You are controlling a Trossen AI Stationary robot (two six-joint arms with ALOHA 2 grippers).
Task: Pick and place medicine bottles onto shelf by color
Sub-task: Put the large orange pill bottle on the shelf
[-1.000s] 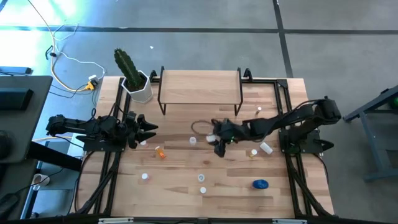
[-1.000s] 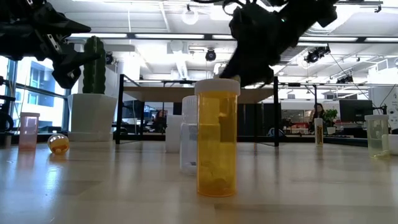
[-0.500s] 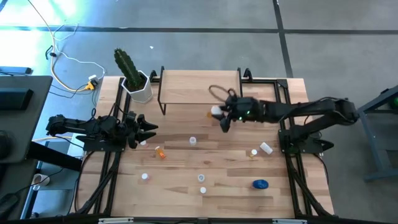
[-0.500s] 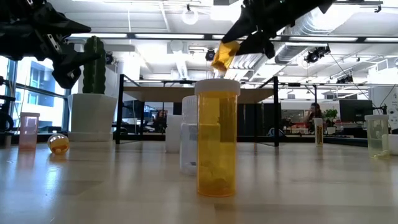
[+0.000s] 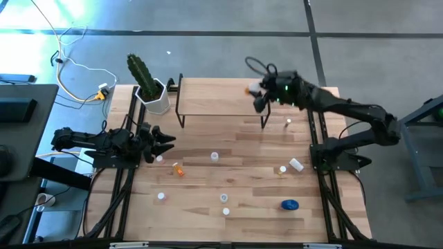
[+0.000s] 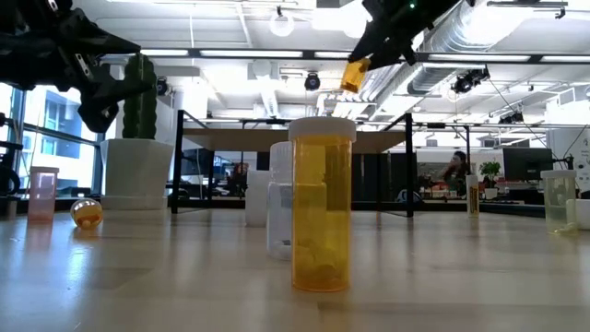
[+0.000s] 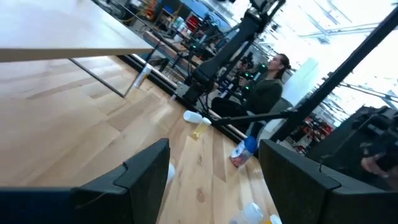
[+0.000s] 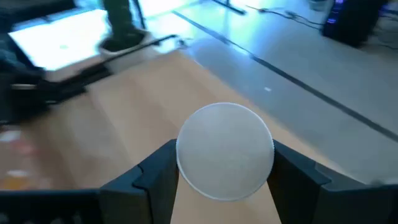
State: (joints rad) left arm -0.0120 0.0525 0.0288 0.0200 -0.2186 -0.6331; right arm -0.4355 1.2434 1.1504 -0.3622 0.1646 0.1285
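Observation:
My right gripper [image 5: 257, 95] is high over the right end of the shelf [image 5: 221, 97] and is shut on an orange medicine bottle [image 6: 355, 74] with a white cap [image 8: 225, 151]. My left gripper [image 5: 165, 142] waits open above the table's left side, next to a pink bottle [image 5: 158, 158]. Several more bottles are on the table. An orange one [image 5: 178, 169] lies on its side, a white one [image 5: 214, 156] stands upright, and the squat blue one [image 5: 289, 205] is near the right front. In the low view an orange bottle [image 6: 322, 207] stands close to the camera. My right gripper pinches the orange bottle between its two fingers [image 8: 155, 171], one on each side just below the round white cap [image 8: 225, 151], which faces the wrist camera. The bottle [image 6: 355, 74] is lifted clear and tilted, well above the shelf board [image 8: 124, 118].
A white cactus pot [image 5: 154, 93] stands by the shelf's left end. A small bottle [image 5: 288, 123] stands right of the shelf's front leg, and two more [image 5: 280, 169] [image 5: 296, 164] are farther forward. Small white bottles [image 5: 161, 196] [image 5: 224, 198] [image 5: 225, 211] dot the near half.
My right gripper has lifted the orange bottle off the middle of the table. It carried it up, toward the far edge and slightly right, until it was over the shelf's right end. The left arm has stayed still.

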